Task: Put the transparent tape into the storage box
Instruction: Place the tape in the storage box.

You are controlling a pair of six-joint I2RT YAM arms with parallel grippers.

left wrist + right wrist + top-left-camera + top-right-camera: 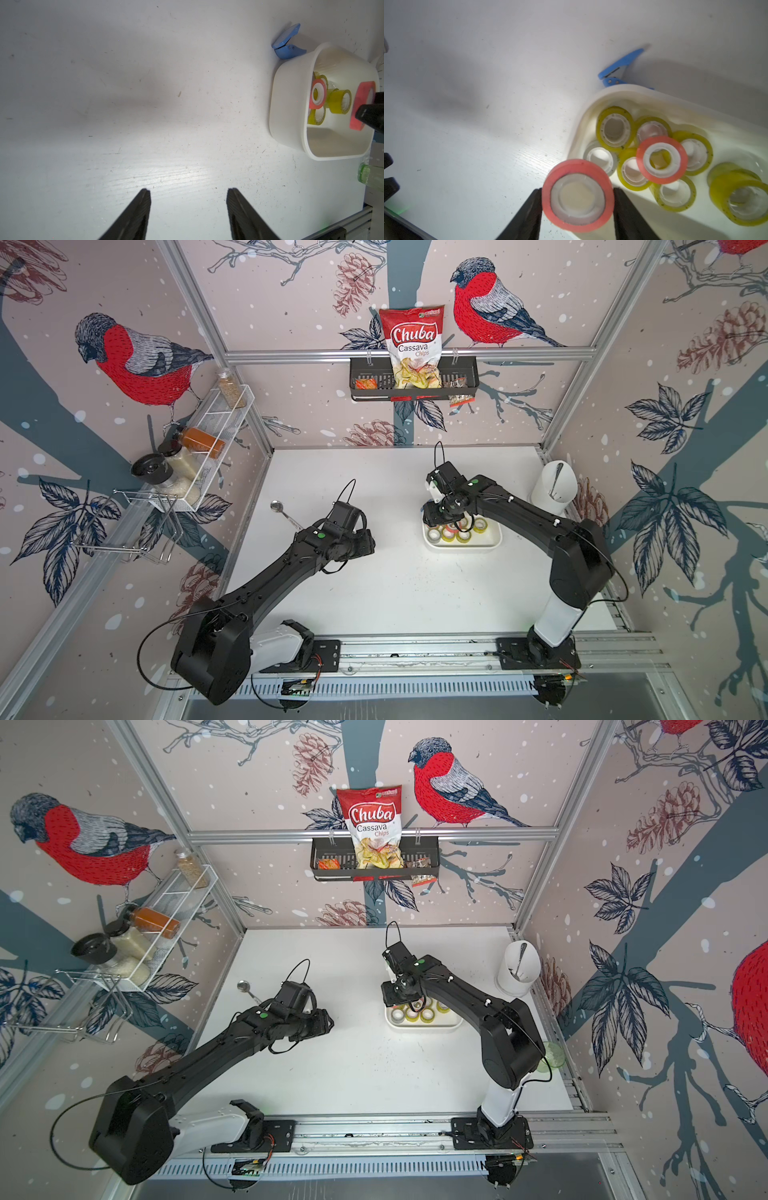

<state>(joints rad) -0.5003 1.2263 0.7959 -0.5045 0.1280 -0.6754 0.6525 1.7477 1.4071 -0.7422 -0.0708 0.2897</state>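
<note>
A red tape roll (577,196) is clamped between the jaws of the right gripper (577,190), which are set part-way apart on the roll's outer wall. In the right wrist view the roll is seen face-on, overlapping the end rim of the storage box (583,122). How high it hangs above the box cannot be told.

In the left wrist view this roll (362,91) is half covered by a black finger and lies close to the frame edge. In both top views it is hidden under the right wrist.

Several yellow-tinted rolls are piled inside the box, with a second red roll (662,160) lying on top and a paler roll (600,158) at the near wall. Their exact number is obscured by overlap and blur.

A blue plastic tool (618,68) lies on the desk (395,593) just beside the box. Its kind cannot be made out.

The left gripper (188,191) is held wide and empty above bare desk, well apart from the box (291,104).
</note>
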